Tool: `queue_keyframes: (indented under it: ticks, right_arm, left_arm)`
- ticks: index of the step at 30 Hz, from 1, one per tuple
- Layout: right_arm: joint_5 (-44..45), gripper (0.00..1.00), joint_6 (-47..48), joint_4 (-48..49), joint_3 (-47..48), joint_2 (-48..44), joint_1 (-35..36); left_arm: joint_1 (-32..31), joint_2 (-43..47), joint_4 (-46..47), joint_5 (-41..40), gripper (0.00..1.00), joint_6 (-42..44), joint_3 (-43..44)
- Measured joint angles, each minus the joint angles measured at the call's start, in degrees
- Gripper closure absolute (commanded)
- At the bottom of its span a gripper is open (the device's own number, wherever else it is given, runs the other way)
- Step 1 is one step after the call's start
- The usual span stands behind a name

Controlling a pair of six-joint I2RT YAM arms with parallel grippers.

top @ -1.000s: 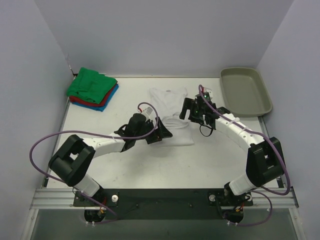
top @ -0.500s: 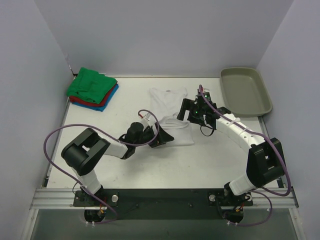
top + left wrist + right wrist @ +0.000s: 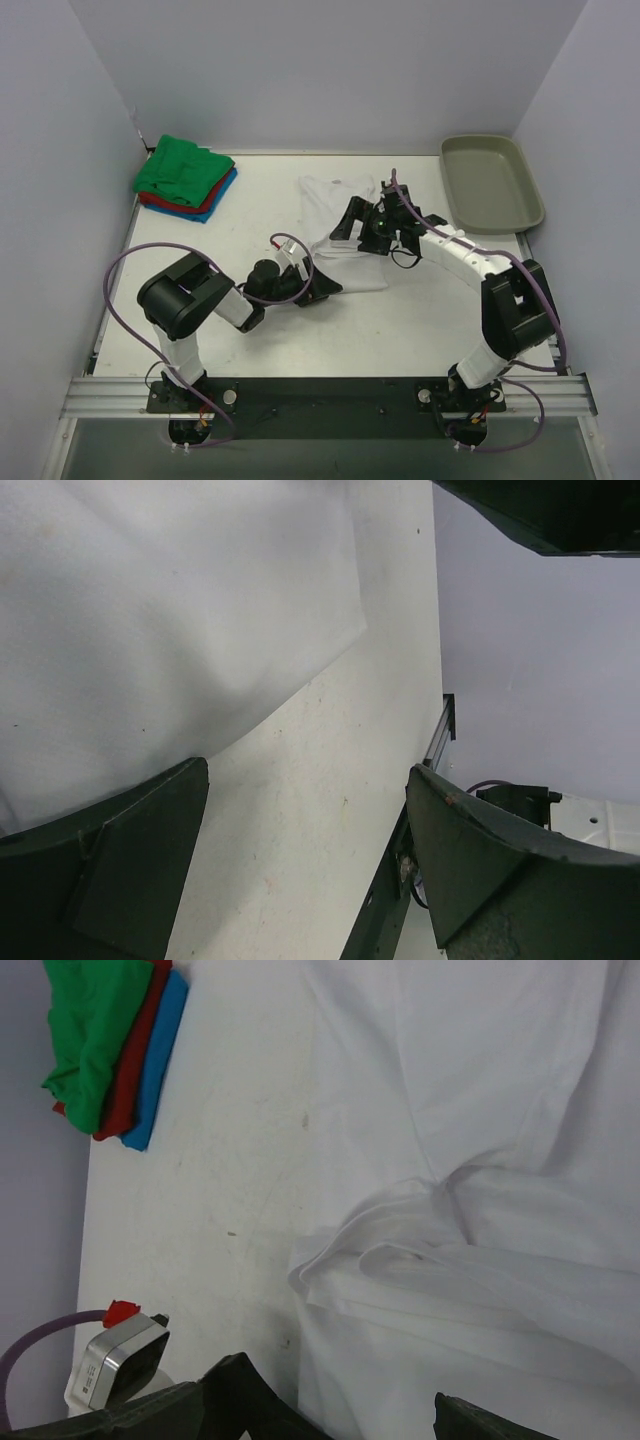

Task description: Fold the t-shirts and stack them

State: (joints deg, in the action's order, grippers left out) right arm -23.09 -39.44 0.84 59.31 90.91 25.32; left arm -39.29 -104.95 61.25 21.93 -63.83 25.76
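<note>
Top external view had the white t-shirt lying partly folded on the table. Its long axis ran from the arms' side toward the far wall, with what looked like the collar at the far end. A bunched ridge of folds crossed its middle. The right gripper hung directly over that ridge, jaws apart and holding nothing. The left gripper sat low at the shirt's near-left corner, jaws spread too, with the cloth edge just ahead of them and bare table between them. Well off to the shirt's far left lay the green, red and blue stack. By my reading, the right arm was better placed for the coming fold.
</note>
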Motion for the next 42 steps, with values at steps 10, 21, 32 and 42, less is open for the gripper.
queue_keyframes:
  ticks: [10, 21, 32, 42]
  right_arm:
    - [-5.73, 0.0, -8.09, 7.43, -1.25, 7.89, 2.16]
    - [-7.96, 0.0, -10.49, 9.73, -1.73, 9.88, 2.47]
    - [-7.87, 0.0, -8.98, 8.61, -0.24, 10.01, 1.49]
    - [-7.82, 0.0, -8.46, 8.22, -0.22, 9.88, 0.39]
  left_arm:
    - [-0.02, -1.57, 4.94, 0.59, 0.1, -1.25, -1.2]
    - [-0.04, -1.64, 5.11, 1.09, 0.1, -1.31, -1.29]
    - [-0.02, 7.13, -7.82, 3.04, 0.1, 0.57, 4.09]
    - [0.94, 5.09, -10.34, 3.37, 0.1, 3.54, 7.85]
